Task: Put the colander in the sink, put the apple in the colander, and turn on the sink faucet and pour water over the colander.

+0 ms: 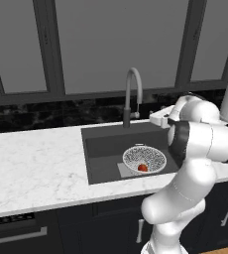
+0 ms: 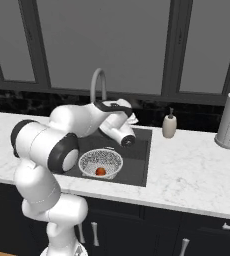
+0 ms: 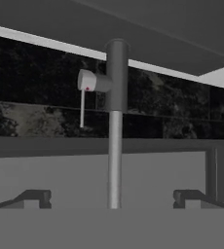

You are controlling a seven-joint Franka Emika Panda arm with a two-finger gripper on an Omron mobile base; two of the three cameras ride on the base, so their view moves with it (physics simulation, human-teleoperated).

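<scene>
- The colander [image 1: 144, 158] sits in the sink [image 1: 103, 149], with the apple [image 1: 142, 167] inside it; treat both placements as complete.
- No water runs from the tap [image 1: 132, 94]; turning it on remains.
- The pincer [image 3: 112, 197] faces the tap's stem, its tips spread wide either side, gripping nothing.
- The tap's side lever [image 3: 87, 81] is untouched.

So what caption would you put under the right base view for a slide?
Robot arm reaching toward the sink faucet, with the apple already resting in the colander inside the sink; no water running yet.
</scene>
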